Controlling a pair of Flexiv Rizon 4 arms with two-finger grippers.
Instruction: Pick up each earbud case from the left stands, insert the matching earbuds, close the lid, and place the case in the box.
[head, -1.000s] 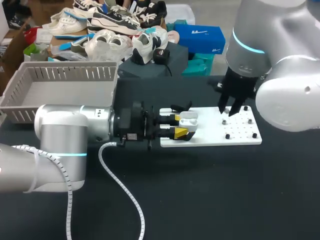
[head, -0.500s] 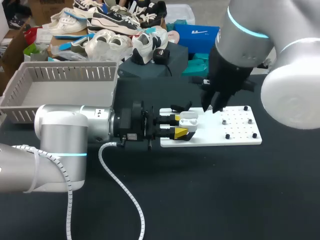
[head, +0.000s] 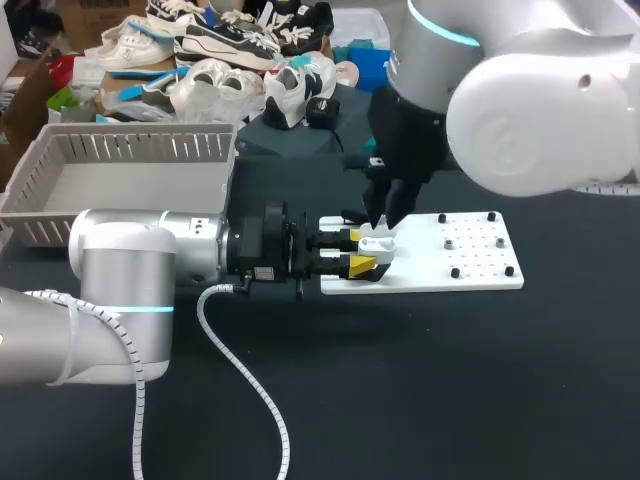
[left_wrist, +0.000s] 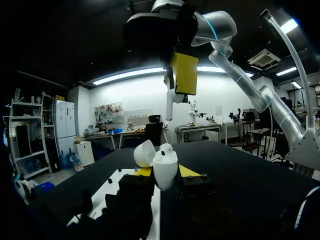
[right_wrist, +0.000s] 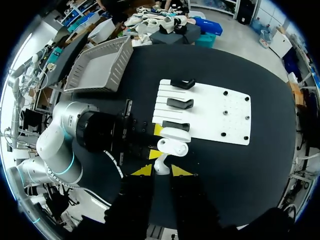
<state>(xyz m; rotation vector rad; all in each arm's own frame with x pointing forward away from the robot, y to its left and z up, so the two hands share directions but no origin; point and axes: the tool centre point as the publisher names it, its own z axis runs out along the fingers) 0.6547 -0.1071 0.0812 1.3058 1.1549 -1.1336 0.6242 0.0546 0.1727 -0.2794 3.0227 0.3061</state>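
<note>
My left gripper lies level over the left end of the white board, shut on a white earbud case whose lid stands open. In the left wrist view the case sits between the yellow tips, one earbud showing in it. My right gripper hangs directly above the case, shut on a white earbud. From the left wrist view that right gripper is overhead with the earbud pointing down at the case. The right wrist view looks straight down on the case.
A grey slatted box stands at the back left, also seen as the box. Black stands line the board's left part; small dark pegs dot its right part. Shoes and boxes pile behind the table.
My right arm has swung left from the pegged right end of the board to a spot above the open case. The left arm and the case have stayed put.
</note>
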